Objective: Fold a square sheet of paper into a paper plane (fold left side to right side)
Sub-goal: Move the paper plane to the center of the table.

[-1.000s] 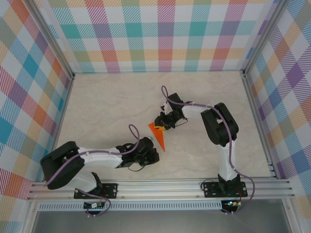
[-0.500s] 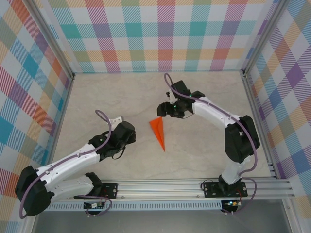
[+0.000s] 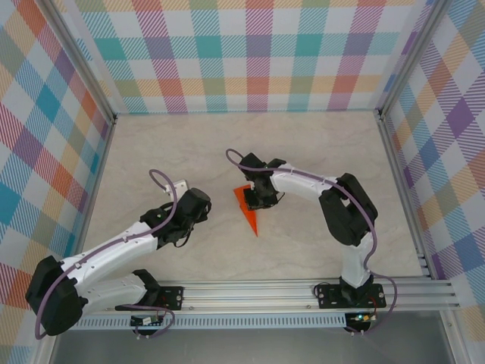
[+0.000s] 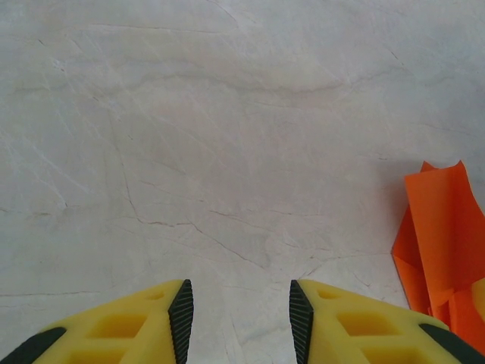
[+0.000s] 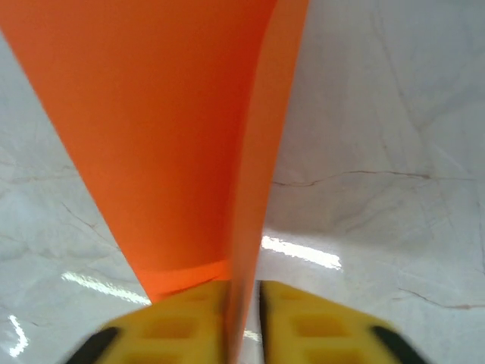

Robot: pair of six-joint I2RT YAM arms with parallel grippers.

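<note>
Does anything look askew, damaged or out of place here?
Nothing is spilled or torn. The paper plane does not lie flat: one layer stands on edge, pinched in the right gripper, and its wide end looks uneven in the left wrist view. The left gripper hangs open over bare table.

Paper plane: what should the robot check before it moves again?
1. Right gripper shut on a fold of the paper plane: ok.
2. Left gripper open with nothing in it: ok.
3. Left gripper apart from the plane, bare table between them: ok.
4. Plane's pointed tip lying flat on the table: cannot tell.
5. Centre crease sharp and straight: cannot tell.
</note>
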